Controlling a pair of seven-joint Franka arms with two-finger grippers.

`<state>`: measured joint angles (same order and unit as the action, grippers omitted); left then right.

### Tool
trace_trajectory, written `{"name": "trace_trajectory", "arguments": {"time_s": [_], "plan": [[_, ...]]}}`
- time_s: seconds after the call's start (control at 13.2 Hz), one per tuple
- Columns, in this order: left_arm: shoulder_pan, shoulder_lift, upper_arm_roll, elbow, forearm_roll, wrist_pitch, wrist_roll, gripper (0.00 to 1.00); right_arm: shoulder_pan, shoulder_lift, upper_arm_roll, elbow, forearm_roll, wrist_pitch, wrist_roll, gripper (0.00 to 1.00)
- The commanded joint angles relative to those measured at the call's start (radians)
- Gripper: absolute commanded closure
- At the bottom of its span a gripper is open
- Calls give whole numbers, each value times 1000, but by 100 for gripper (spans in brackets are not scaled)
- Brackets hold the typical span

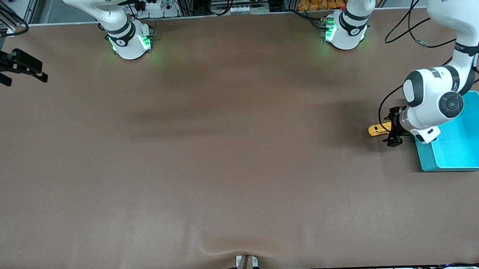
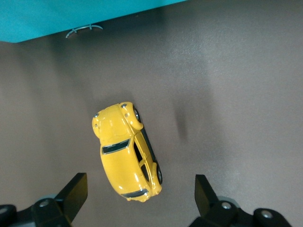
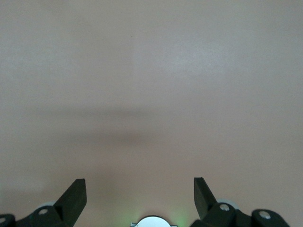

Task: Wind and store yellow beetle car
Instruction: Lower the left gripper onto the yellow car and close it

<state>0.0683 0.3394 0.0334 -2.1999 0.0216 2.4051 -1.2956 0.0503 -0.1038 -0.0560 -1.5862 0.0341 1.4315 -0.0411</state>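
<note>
The yellow beetle car (image 1: 379, 129) sits on its wheels on the brown table (image 1: 225, 171) at the left arm's end, just beside the turquoise bin (image 1: 469, 142), on the bin's side toward the table's middle and apart from its wall. The left gripper (image 1: 392, 127) is low over the table between the car and the bin, right at the car's bin-side end. In the left wrist view the car (image 2: 127, 152) lies skewed between the two black fingers (image 2: 73, 195), nearer one finger than the other, and neither finger touches it. The jaws stand wide apart, gripping nothing.

Farther from the front camera, at the right arm's end of the table, the right gripper (image 1: 26, 66) waits above the table's edge. Its fingers (image 3: 72, 198) are spread wide with nothing held between them.
</note>
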Motion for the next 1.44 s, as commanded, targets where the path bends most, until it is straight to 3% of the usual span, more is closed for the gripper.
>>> {"name": "trace_trajectory", "arguments": {"time_s": [0.0, 0.91, 1.06, 1.36], "plan": [[8, 15, -6, -24, 21, 60, -27, 0, 16, -51, -7, -57, -22, 33, 23, 0], [28, 24, -4, -78, 23, 134, -28, 3, 13, -45, -31, -63, -19, 75, 12, 0], [28, 21, -4, -80, 23, 134, -28, 21, 13, -45, -31, -63, -19, 70, 1, 0], [24, 9, -4, -80, 24, 132, -24, 73, 13, -47, -31, -55, -17, 63, -2, 0]]}}
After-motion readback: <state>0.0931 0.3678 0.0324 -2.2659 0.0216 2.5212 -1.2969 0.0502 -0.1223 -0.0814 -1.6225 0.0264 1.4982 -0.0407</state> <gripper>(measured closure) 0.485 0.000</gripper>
